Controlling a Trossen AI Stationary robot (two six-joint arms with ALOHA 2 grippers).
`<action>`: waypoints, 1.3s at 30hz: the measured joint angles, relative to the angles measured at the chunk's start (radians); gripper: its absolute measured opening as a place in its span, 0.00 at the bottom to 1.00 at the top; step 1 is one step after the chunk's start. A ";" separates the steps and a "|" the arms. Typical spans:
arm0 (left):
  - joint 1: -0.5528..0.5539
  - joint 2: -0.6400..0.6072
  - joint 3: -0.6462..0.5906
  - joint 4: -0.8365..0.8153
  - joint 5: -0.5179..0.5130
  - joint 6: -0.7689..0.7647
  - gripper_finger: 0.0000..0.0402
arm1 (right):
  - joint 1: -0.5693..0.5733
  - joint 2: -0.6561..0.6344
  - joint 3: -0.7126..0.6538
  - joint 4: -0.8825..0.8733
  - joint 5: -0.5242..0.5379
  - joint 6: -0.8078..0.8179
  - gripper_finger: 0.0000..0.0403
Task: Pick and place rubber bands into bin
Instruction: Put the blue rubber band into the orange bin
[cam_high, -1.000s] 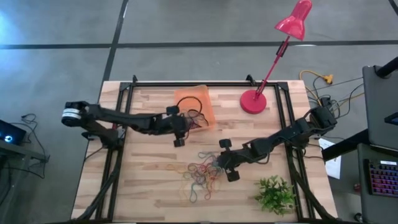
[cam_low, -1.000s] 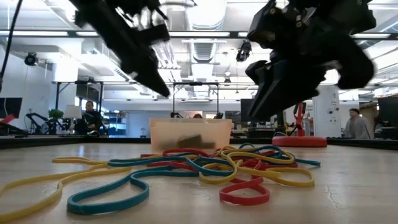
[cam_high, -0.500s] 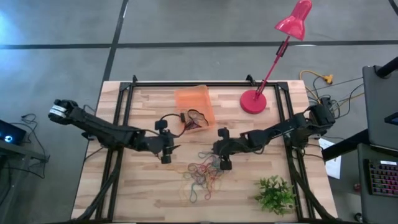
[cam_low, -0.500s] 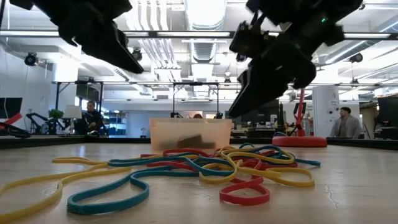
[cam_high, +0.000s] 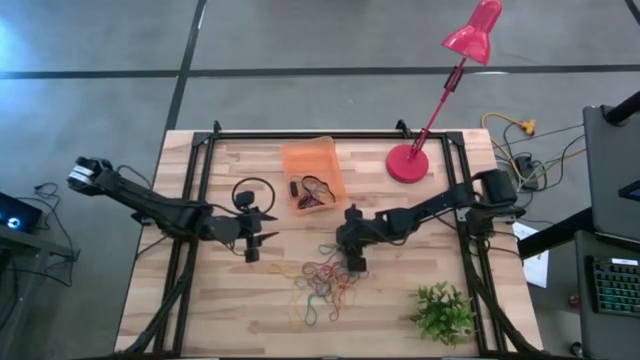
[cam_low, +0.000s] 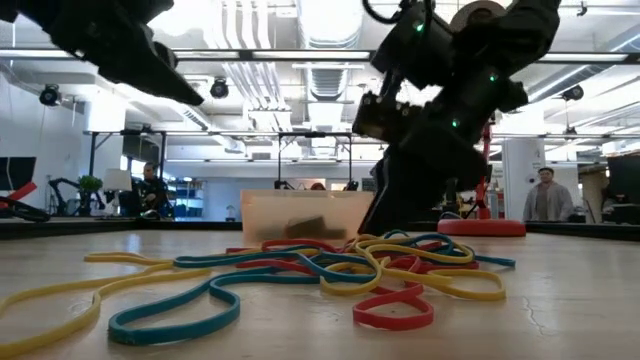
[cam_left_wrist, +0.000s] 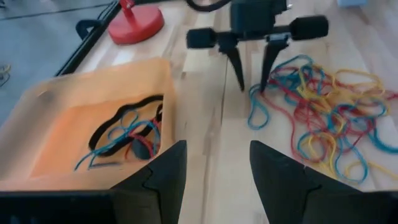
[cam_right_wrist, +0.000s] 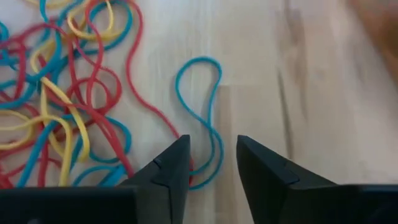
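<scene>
Wooden table (cam_high: 230, 300): pale butcher-block planks, sitting inside a black metal frame (cam_high: 200, 180) that is running along its sides and far edge.

Lying directly on it:
- the bin (cam_high: 312, 160), translucent orange, sitting near the far edge, left of the lamp, and holding a few bands, some dark.
- Red lamp base (cam_high: 407, 163), round, standing at the far right, its stem leaning up and away.
- the rubber bands (cam_high: 325, 280), a loose tangle of red, yellow, blue and green loops, spreading over the near middle of the top; one blue loop (cam_right_wrist: 202, 118) is lying apart at the pile's edge.
- Small green plant (cam_high: 440, 312), sitting at the near right corner.
</scene>
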 joint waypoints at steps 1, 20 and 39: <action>0.000 -0.005 -0.002 -0.001 -0.005 0.000 0.40 | 0.001 0.013 0.006 -0.002 0.000 0.000 0.31; 0.000 0.032 -0.004 0.019 -0.015 0.001 0.40 | -0.001 0.084 0.054 0.003 -0.001 0.000 0.07; 0.000 0.190 0.006 0.168 0.002 0.084 0.40 | 0.007 -0.022 0.087 -0.020 0.001 -0.041 0.02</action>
